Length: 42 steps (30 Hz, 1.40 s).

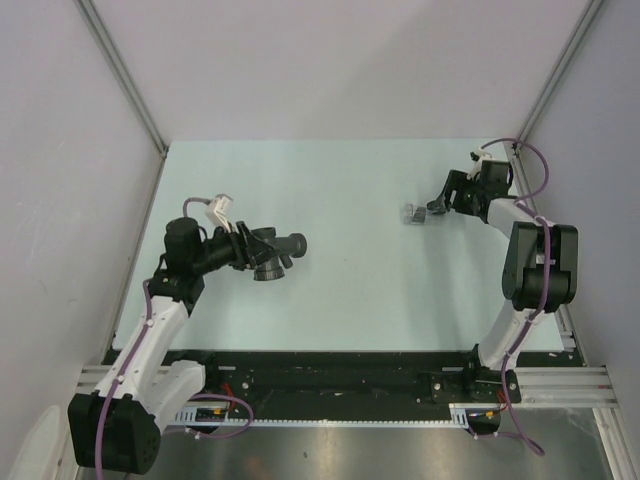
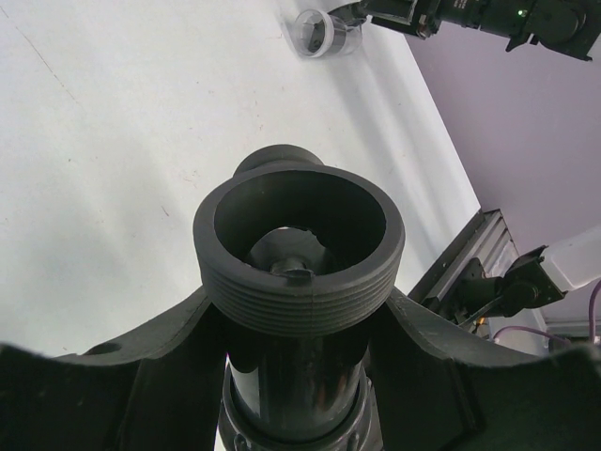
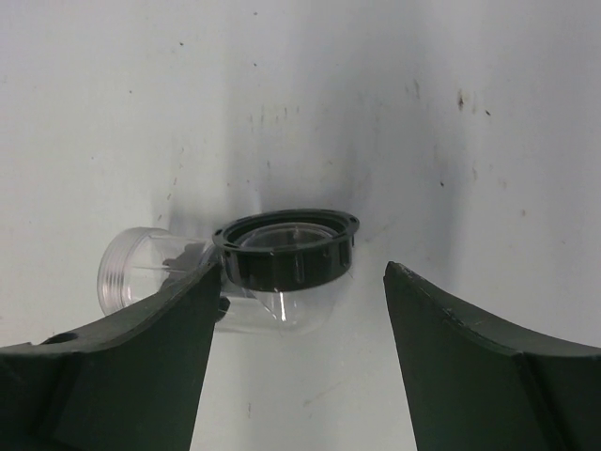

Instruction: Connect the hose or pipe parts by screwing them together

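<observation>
A dark grey pipe part (image 2: 300,246) with a wide threaded mouth stands between the fingers of my left gripper (image 2: 300,324), which is shut on its smooth body below the thread. From above, this part (image 1: 285,246) and the left gripper (image 1: 256,252) hang over the table's left half. A second part, a clear fitting with a black collar (image 3: 286,256), lies on the table at the back right (image 1: 413,214). My right gripper (image 3: 300,287) is open around it: the left finger (image 3: 178,319) is at the collar and the right finger stands apart.
The pale table (image 1: 350,290) is boxed in by grey walls on the left, back and right. A black rail with cables (image 1: 330,385) runs along the near edge. The right arm (image 2: 470,14) shows at the top of the left wrist view.
</observation>
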Each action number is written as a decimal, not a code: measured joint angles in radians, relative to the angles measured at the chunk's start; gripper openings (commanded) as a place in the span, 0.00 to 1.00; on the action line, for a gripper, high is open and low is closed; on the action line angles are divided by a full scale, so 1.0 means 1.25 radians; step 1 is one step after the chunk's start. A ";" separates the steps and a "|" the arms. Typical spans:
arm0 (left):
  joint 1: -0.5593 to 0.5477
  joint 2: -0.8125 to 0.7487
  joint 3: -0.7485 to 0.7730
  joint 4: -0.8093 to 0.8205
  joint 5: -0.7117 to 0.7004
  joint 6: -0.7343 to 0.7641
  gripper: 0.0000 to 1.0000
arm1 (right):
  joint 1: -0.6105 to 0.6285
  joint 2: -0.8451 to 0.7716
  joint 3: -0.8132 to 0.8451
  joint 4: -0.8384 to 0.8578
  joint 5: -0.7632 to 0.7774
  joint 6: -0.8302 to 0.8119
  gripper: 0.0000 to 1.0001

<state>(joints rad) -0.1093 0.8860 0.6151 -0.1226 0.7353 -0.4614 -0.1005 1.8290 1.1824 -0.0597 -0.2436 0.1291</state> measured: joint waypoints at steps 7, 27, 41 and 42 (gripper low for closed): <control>0.000 0.002 0.000 0.000 0.000 0.000 0.00 | 0.002 0.061 0.051 0.009 -0.048 0.000 0.73; 0.000 0.002 0.000 0.000 -0.011 0.001 0.00 | 0.051 0.136 0.144 -0.050 -0.169 -0.141 0.61; 0.000 0.001 -0.002 -0.001 -0.056 0.002 0.00 | 0.393 0.100 0.143 -0.199 -0.246 -0.282 0.73; 0.000 0.001 -0.002 -0.001 -0.060 0.002 0.00 | 0.411 0.089 0.135 -0.205 -0.243 -0.282 0.76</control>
<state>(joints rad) -0.1089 0.8875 0.6132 -0.1238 0.6609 -0.4587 0.4129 1.9400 1.3510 -0.3164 -0.5476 -0.2230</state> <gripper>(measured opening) 0.579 0.705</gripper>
